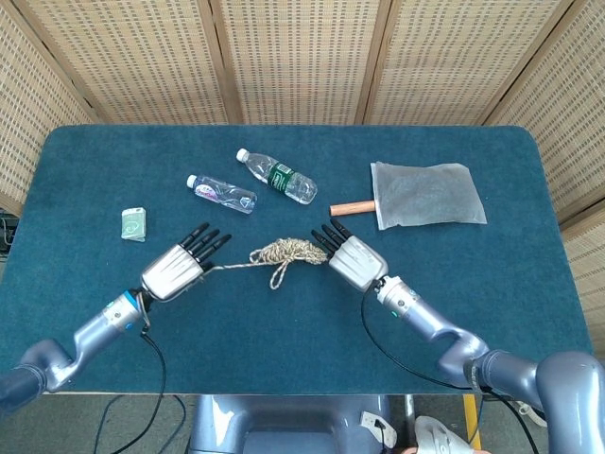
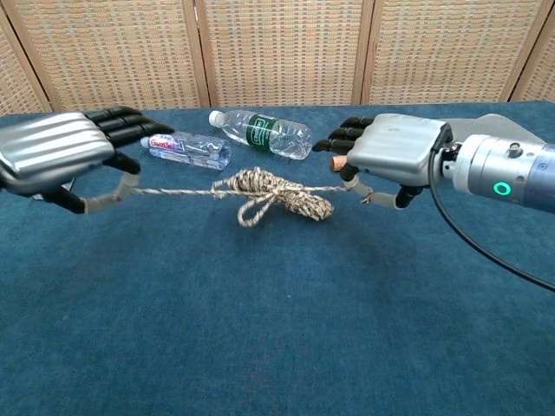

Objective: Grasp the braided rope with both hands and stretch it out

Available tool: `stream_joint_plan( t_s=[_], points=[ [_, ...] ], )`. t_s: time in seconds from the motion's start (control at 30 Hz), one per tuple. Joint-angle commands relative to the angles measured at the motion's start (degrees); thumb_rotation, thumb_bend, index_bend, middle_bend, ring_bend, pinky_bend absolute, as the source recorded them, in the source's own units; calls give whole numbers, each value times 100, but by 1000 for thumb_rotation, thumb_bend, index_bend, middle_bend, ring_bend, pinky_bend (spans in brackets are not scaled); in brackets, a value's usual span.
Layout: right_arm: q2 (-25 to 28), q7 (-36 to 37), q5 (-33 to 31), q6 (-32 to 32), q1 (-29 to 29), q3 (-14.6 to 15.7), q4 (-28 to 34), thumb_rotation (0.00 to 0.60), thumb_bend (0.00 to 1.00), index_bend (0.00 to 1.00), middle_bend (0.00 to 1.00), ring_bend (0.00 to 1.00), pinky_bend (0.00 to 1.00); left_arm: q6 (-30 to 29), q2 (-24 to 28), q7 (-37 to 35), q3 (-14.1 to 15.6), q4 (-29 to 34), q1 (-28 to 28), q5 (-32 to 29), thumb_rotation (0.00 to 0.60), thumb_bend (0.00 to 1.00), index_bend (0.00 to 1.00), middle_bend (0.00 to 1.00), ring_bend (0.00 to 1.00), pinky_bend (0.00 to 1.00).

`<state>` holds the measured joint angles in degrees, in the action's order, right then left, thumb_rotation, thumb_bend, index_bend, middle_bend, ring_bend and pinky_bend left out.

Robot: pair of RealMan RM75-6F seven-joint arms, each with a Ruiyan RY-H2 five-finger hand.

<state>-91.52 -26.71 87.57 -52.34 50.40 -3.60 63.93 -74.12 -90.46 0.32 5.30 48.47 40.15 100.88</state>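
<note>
The braided rope (image 1: 284,253) runs between my two hands, with a tangled bundle (image 2: 270,194) in its middle and thin taut strands going out to each side. My left hand (image 1: 178,267) pinches the left end; in the chest view that hand (image 2: 62,156) sits at the far left with its other fingers stretched out. My right hand (image 1: 352,257) pinches the right end, and the chest view shows it (image 2: 395,152) just right of the bundle. Whether the bundle touches the cloth is unclear.
Two plastic water bottles (image 1: 220,192) (image 1: 277,176) lie behind the rope. A small green packet (image 1: 134,224) sits at the left. A wooden stick (image 1: 352,208) and a mesh bag (image 1: 425,194) lie at the back right on the blue table (image 1: 302,331).
</note>
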Motion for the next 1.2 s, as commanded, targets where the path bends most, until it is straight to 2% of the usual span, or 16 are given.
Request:
stream_joint_plan(
  t_s=[0.03,0.43,0.97,1.0,1.03,1.07,1.1,1.13,1.17,1.2],
  points=[
    [138,-67,-146,20,-104,-24,26,600,520,616,0,0,0,-52,207,-185,-108,-235,-136,-200,600,467,813,0,0,0],
    [470,-78,-413,36,-481,129,-273,600,521,617,0,0,0,27,150,-669,-178,-1169,-333,-457,600,467,813,0,0,0],
    [530,230,-301,-27,-677,272,-562,600,520,617,0,0,0,85,-25,-1054,-120,-1859,-484,-522,600,467,813,0,0,0],
    [532,247,-299,-36,-688,269,-549,600,520,604,0,0,0,54,-26,-1099,-111,-1859,-493,-510,600,467,812,0,0,0],
    [537,250,-314,-46,-699,256,-532,600,510,546,0,0,0,31,-25,-1129,-102,-1859,-500,-500,600,456,792,0,0,0],
    [539,238,-353,-58,-719,231,-505,600,500,528,0,0,0,16,-19,-1167,-95,-1849,-510,-495,600,374,689,0,0,0],
    [545,204,-399,-64,-737,204,-468,600,392,385,0,0,0,15,-5,-1208,-93,-1823,-521,-501,600,287,561,0,0,0],
    [561,171,-462,-76,-761,164,-404,600,249,216,0,0,0,36,23,-1272,-102,-1748,-540,-530,600,147,319,0,0,0],
    [585,139,-523,-105,-787,121,-323,600,121,101,0,0,0,75,65,-1340,-131,-1622,-569,-591,600,38,119,0,0,0],
    [621,116,-583,-147,-816,75,-221,600,39,31,0,0,0,125,134,-1404,-172,-1433,-601,-671,600,0,12,0,0,0]
  ],
)
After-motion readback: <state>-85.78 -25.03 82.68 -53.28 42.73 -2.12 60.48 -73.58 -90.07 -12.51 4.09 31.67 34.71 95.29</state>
